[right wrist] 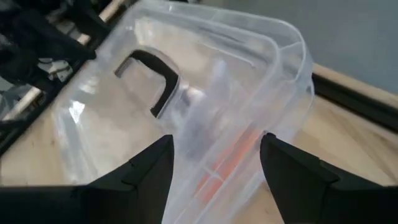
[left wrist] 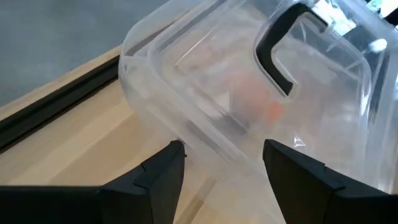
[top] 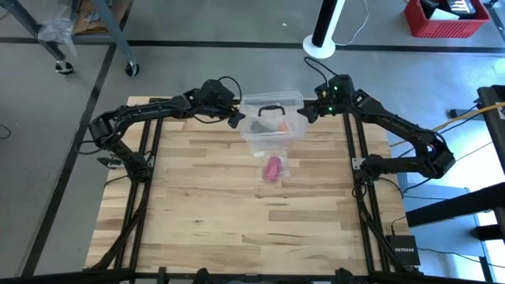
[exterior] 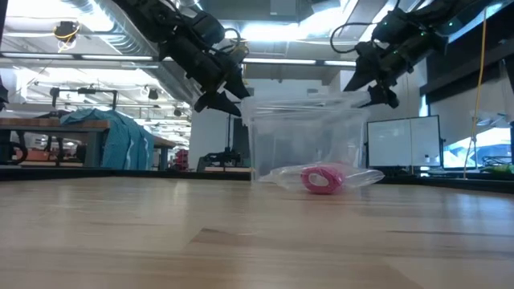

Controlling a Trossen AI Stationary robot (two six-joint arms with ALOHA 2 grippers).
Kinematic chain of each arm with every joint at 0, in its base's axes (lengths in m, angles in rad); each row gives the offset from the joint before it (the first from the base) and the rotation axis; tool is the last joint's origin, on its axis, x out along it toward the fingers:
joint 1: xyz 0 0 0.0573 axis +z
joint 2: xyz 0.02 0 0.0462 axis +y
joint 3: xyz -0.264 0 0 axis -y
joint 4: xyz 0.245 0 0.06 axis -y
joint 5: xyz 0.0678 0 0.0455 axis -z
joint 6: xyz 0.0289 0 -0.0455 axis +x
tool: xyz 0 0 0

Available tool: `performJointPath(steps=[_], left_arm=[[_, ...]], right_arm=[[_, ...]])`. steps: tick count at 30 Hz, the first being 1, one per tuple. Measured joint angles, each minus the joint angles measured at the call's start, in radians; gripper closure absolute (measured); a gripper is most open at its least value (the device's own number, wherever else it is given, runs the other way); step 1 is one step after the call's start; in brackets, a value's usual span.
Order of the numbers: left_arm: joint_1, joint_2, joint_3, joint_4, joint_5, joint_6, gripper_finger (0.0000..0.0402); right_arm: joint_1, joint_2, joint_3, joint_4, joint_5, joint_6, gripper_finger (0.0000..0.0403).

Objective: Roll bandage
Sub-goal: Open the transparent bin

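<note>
The bandage is a small pink roll [top: 272,168] inside a small clear bag [exterior: 353,177], lying on the wooden table just in front of a clear plastic box with a black handle [top: 272,118]. It also shows in the low view [exterior: 321,178]. My left gripper [top: 237,120] is open at the box's left end, at lid height, with the box's corner [left wrist: 211,140] between its fingertips. My right gripper [top: 305,115] is open at the box's right end, with the box's corner [right wrist: 273,74] ahead of its fingers. My left gripper stands open about the box's left lid corner [left wrist: 186,134], coming slanting down from the table's left; I cannot tell whether it touches. My right gripper stands open at the box's right lid corner [right wrist: 249,134], coming slanting down from the right; I cannot tell whether it touches.
The box stands near the table's far edge, and something orange shows dimly inside it [left wrist: 273,109]. The bare wooden tabletop [top: 237,229] stretches from the bag toward the near edge. Black frame rails [top: 150,158] run along both table sides.
</note>
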State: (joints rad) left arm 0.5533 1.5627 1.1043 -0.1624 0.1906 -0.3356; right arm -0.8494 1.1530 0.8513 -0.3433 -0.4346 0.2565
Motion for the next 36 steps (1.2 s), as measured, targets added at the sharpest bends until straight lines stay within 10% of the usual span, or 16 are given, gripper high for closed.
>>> performJointPath(steps=[16, 36], left_arm=[[0.003, -0.001, -0.001, -0.020, -0.033, 0.021, 0.0192], [0.000, -0.001, -0.002, -0.028, -0.070, 0.052, 0.0192]], right_arm=[[-0.002, -0.001, 0.000, 0.055, -0.176, -0.001, 0.0166], [0.000, 0.001, 0.000, 0.121, -0.134, 0.053, 0.0166]])
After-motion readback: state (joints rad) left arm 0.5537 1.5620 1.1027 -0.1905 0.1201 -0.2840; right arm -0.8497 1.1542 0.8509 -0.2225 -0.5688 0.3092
